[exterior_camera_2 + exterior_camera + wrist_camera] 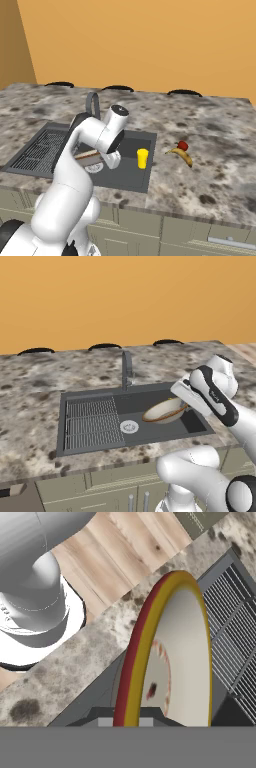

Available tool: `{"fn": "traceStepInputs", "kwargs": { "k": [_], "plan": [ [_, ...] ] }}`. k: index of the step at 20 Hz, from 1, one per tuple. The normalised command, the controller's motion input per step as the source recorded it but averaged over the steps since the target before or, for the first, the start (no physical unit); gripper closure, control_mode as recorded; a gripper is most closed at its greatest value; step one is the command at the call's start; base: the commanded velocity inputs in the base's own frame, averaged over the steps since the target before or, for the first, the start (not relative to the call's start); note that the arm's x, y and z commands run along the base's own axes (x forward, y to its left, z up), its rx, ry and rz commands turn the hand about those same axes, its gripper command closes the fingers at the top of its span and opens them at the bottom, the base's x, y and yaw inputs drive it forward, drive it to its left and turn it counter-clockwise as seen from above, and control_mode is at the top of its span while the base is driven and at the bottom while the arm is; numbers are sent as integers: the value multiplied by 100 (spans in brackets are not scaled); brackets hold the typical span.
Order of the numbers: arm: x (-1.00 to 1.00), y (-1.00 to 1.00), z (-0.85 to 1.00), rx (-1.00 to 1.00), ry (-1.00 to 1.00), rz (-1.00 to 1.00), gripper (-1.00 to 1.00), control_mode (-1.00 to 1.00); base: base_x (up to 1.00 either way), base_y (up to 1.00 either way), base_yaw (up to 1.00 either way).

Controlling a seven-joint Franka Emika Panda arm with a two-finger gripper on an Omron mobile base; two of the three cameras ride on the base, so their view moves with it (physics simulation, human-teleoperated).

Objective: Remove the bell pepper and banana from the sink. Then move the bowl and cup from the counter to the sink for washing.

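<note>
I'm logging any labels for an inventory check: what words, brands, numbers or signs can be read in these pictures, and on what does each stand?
None can be read.
Cup: yellow, too small to tell whether its side bears any letter or sign.
Bowl, held tilted in the gripper over the sink: coloured rim bands, no text.
Banana and bell pepper: no labels.

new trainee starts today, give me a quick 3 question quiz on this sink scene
1. True or false: the bowl rests flat on the counter.
2. Which is already inside the sink? A) banana B) cup C) bell pepper
3. What does the gripper hold?

Key:
1. False; it hangs tilted over the basin, near the drain.
2. B; the banana and pepper lie on the counter.
3. The bowl, by its rim.
</note>
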Motion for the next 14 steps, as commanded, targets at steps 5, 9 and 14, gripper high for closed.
{"fn": "traceStepInputs", "kwargs": {
  "k": [5, 9, 14],
  "plan": [
    [20, 8, -24, 2, 3, 9, 100, -100, 0, 0, 0],
    [22, 10, -21, 2, 0, 7, 100, -100, 0, 0, 0],
    [27, 6, -20, 2, 0, 5, 100, -100, 0, 0, 0]
  ]
}}
